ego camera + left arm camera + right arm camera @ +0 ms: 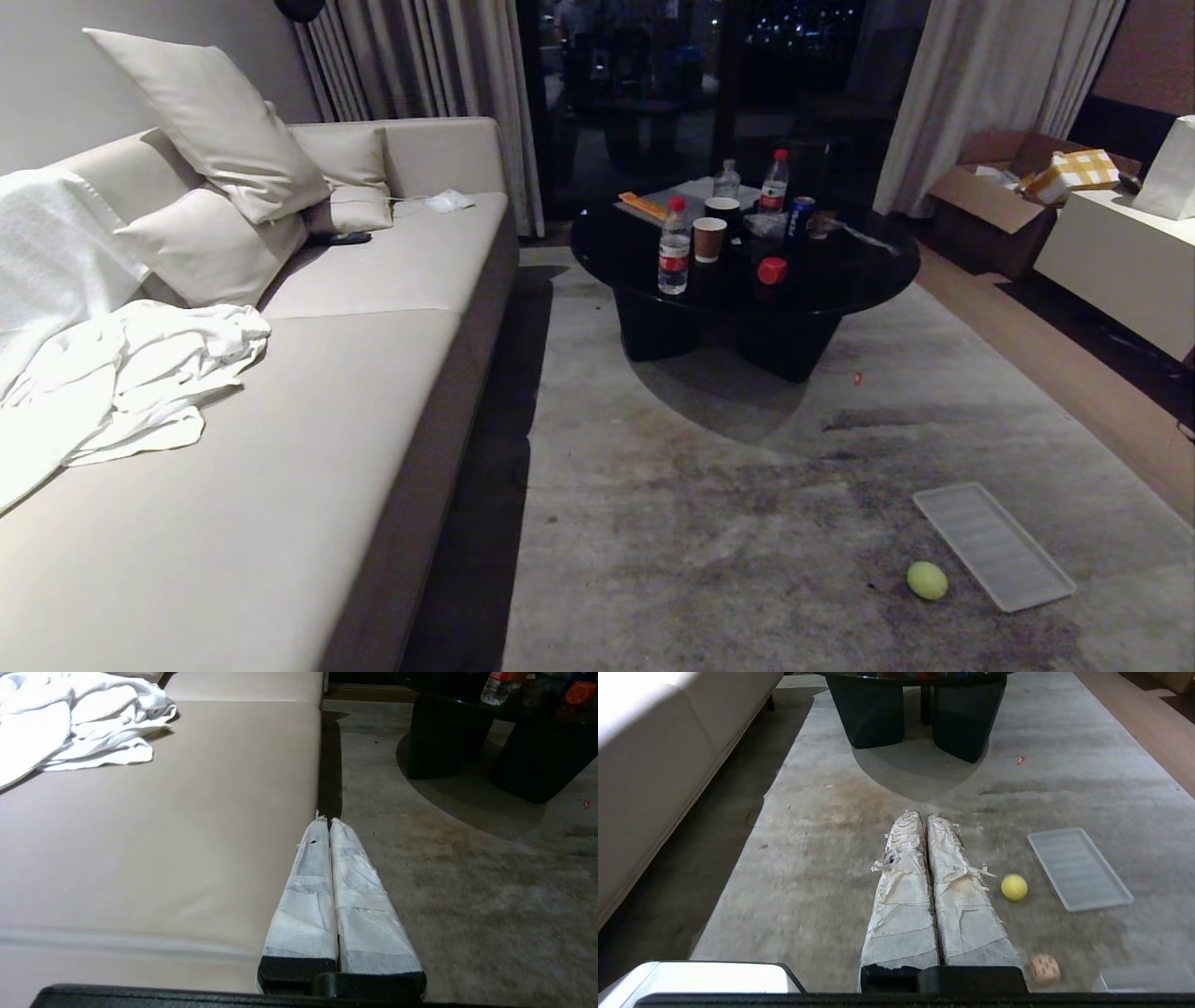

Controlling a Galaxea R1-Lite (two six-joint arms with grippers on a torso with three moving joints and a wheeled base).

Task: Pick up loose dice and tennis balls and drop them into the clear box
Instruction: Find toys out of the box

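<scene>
I am holding both pincers pressed together and empty, since nothing is reached yet: my right pincer [926,817] is hanging over the rug [878,868], my left pincer [328,822] beside the sofa [163,826]. A tennis ball [927,580] is lying just beside the flat lid [992,545]; only my right wrist is showing the beige-pink die [1045,969].

The ball [1014,887] lies on the rug [831,882] just right of the right fingers [957,896], and the lid [1078,868] lies beyond it, further right. The die [1045,969] sits near the base of those fingers, right side. The table [915,714] stands well ahead of the tips, and the sofa [654,765] runs along the left. The left fingers [308,896] hang over the sofa's edge.
</scene>
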